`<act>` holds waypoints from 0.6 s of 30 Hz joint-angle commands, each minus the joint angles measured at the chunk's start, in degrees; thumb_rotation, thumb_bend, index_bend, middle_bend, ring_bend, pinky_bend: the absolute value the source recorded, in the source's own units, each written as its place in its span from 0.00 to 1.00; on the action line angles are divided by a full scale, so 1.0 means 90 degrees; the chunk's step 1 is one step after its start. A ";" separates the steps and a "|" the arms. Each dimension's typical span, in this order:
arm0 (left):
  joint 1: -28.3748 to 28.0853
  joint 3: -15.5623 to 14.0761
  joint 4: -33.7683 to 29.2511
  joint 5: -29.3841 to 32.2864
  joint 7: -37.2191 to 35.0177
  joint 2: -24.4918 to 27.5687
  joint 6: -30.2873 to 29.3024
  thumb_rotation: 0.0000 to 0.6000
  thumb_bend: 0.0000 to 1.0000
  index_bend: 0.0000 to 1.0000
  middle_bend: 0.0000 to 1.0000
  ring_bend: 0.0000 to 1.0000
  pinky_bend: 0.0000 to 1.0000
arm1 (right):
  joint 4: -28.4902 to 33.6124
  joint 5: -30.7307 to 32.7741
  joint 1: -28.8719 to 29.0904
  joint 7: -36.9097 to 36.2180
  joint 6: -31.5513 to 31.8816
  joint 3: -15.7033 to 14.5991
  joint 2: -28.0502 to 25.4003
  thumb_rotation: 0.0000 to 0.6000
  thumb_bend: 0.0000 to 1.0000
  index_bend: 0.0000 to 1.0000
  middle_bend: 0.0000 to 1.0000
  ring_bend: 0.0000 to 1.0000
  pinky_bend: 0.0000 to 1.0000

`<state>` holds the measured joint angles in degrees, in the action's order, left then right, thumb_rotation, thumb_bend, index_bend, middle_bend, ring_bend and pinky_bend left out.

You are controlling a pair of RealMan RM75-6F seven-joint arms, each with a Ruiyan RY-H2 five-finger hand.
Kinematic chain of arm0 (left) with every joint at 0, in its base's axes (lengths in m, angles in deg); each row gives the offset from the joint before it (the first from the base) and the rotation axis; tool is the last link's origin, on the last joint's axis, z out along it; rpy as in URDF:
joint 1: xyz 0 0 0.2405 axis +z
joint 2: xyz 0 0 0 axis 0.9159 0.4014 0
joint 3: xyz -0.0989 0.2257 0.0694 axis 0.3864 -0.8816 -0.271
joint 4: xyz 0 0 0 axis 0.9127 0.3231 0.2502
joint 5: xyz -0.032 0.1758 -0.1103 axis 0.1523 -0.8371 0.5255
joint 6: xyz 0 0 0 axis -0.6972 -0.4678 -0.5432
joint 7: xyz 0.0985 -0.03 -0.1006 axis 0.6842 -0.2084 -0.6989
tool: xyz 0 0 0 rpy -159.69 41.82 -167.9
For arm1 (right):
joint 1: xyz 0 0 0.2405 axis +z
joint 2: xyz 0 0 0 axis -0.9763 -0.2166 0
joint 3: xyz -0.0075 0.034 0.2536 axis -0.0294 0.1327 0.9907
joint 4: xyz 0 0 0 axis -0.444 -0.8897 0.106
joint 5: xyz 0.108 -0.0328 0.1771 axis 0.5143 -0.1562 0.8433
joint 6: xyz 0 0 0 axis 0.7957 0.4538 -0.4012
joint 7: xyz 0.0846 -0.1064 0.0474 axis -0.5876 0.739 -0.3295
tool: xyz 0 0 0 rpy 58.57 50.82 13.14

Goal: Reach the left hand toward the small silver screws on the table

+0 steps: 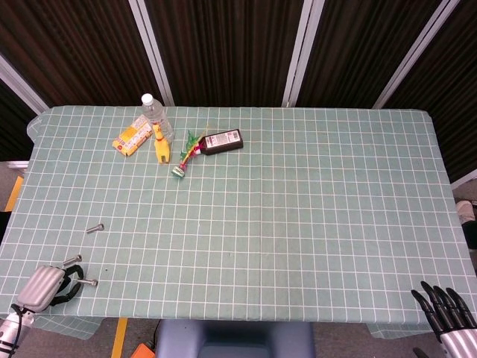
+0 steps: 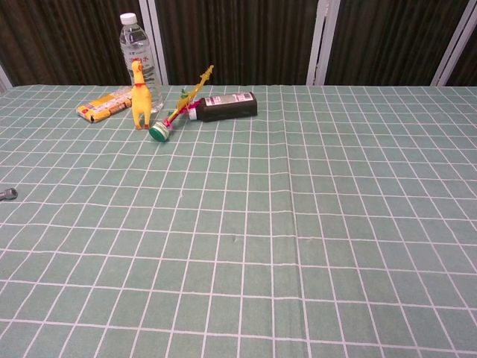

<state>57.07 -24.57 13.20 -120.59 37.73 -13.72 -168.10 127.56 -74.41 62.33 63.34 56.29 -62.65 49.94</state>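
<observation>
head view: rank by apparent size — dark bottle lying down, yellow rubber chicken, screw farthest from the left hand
Largest to smallest:
1. dark bottle
2. yellow rubber chicken, somewhat smaller than the bottle
3. screw, far the smallest

All three lie on the same tabletop, so nearness to the camera hardly skews this.

Looks like a robot test lab: a grid-checked tablecloth (image 1: 313, 201) under odd props, with dark slatted panels (image 1: 223, 45) behind.

A pale green cloth with a white grid covers the desk (image 1: 313, 194), where silver screws (image 1: 94, 228), a yellow rubber chicken (image 1: 161, 145) and a dark bottle (image 1: 222, 141) lie.
</observation>
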 commanded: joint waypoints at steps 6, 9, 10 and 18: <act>-0.0041 -0.0037 -0.0645 -0.0142 0.0537 0.0370 -0.0248 1.00 0.44 0.54 1.00 1.00 1.00 | -0.0007 -0.0006 -0.0008 -0.0025 0.0031 0.0000 -0.0006 1.00 0.18 0.00 0.00 0.00 0.00; -0.0070 -0.0118 -0.0942 -0.0250 0.0822 0.0502 -0.0246 1.00 0.44 0.54 1.00 1.00 1.00 | -0.0016 -0.0010 -0.0010 -0.0040 0.0044 -0.0002 -0.0010 1.00 0.18 0.00 0.00 0.00 0.00; -0.0090 -0.0166 -0.1080 -0.0299 0.0958 0.0549 -0.0196 1.00 0.44 0.54 1.00 1.00 1.00 | -0.0018 -0.0010 -0.0011 -0.0050 0.0050 -0.0002 -0.0014 1.00 0.18 0.00 0.00 0.00 0.00; -0.0168 -0.0174 -0.1709 -0.0245 0.1434 0.0767 0.0068 1.00 0.44 0.48 1.00 1.00 1.00 | -0.0038 -0.0010 -0.0016 -0.0089 0.0083 0.0003 -0.0021 1.00 0.18 0.00 0.00 0.00 0.00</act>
<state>55.68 -26.09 -1.91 -122.88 50.41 -7.06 -167.74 127.21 -74.51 62.19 62.55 57.02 -62.63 49.75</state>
